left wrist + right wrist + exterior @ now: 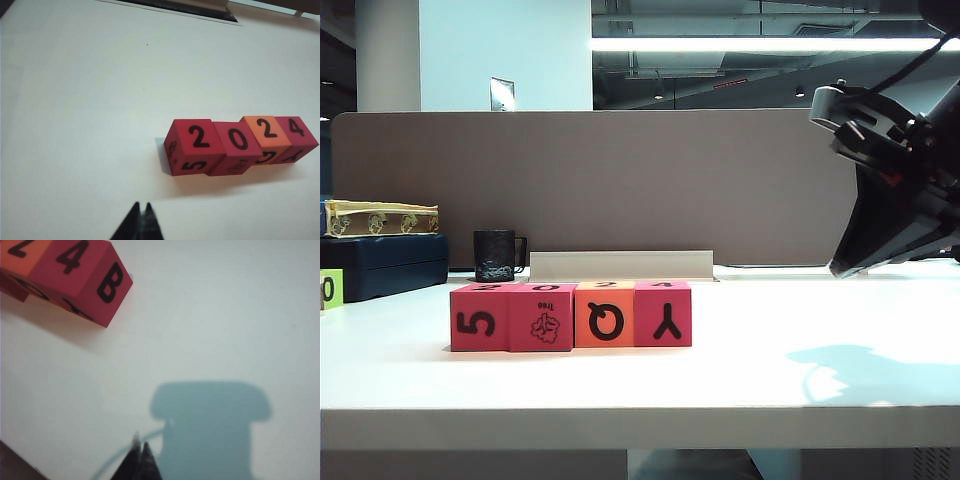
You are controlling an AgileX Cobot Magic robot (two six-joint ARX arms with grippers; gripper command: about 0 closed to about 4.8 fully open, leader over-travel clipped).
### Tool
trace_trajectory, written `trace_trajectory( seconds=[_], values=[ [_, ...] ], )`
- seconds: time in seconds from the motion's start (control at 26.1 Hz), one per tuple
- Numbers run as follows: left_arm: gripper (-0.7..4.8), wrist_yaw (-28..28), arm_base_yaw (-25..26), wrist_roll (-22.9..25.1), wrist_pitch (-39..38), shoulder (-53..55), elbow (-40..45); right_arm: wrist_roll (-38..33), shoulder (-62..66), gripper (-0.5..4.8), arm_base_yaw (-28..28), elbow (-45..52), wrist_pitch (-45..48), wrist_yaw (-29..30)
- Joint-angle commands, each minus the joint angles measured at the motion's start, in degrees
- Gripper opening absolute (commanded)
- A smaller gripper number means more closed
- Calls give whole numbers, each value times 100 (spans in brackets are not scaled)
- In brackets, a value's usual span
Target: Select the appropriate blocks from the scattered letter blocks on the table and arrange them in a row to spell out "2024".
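Four blocks (240, 144) touching in row near tabletop (820, 370) front edge, tops reading 2024; row looks finished. Left gripper (141, 207) and right gripper (140, 444) above tabletop, jaws closed, empty.

- A grey-brown partition (590, 185) stands upright along the far edge of the white counter (740, 375).
- Above the partition, a lit strip light (760, 44) hangs from a dark ceiling.
- A pale blue wall (505, 55) rises behind the partition's left part, beside a white column (387, 55).
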State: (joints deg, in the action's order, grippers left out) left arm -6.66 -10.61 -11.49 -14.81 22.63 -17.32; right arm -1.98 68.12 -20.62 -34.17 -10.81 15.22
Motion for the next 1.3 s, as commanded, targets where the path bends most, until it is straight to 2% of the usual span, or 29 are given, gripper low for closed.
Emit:
trace_trajectory(
  seconds=[0.04,0.65,0.73,0.88,0.96,1.07,1.15,1.3],
  values=[
    [-6,2,4,-11,72,-2,-31,-13,-20,-1,-11,-28,-7,13],
    [-6,9,4,61,79,-2,-31,-13,-20,-1,-9,-28,0,13],
    [-6,415,17,695,70,-48,11,-13,-20,-1,-9,-28,0,13],
    [-5,1084,269,800,603,-374,546,-13,-20,-1,-9,-28,0,11],
    [-5,1047,518,776,1049,-627,975,-13,-20,-1,-9,-28,15,7],
    [-5,654,920,649,1576,-1051,1578,-13,-20,-1,-9,-28,39,11],
    [-5,389,1062,708,1399,-1307,1694,-13,-20,-1,-9,-28,37,7],
    [-5,560,1082,1071,1193,-1816,1698,-13,-20,-1,-9,-28,39,0]
  ],
)
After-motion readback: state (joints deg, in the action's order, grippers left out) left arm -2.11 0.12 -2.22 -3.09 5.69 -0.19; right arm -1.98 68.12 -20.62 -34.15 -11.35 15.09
